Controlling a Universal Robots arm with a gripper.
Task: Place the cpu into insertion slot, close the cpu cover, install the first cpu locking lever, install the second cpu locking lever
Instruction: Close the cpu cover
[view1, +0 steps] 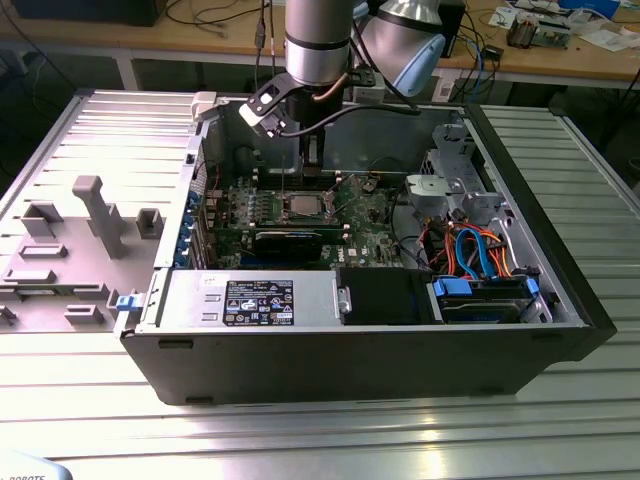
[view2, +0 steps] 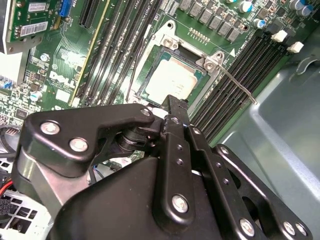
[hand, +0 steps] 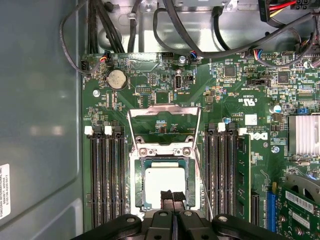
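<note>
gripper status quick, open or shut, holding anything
Gripper: shut, tips together at the edge of the cpu, nothing visible between them.

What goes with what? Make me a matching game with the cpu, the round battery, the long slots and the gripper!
Things:
1. cpu
2. round battery
3. long slots
4. gripper

Descriptions:
A. round and silvery
B. black, narrow, lying in rows
C. square with a pale grey top
D. black, poised just over the cpu

Pairs: 1-C, 2-A, 3-B, 4-D
</note>
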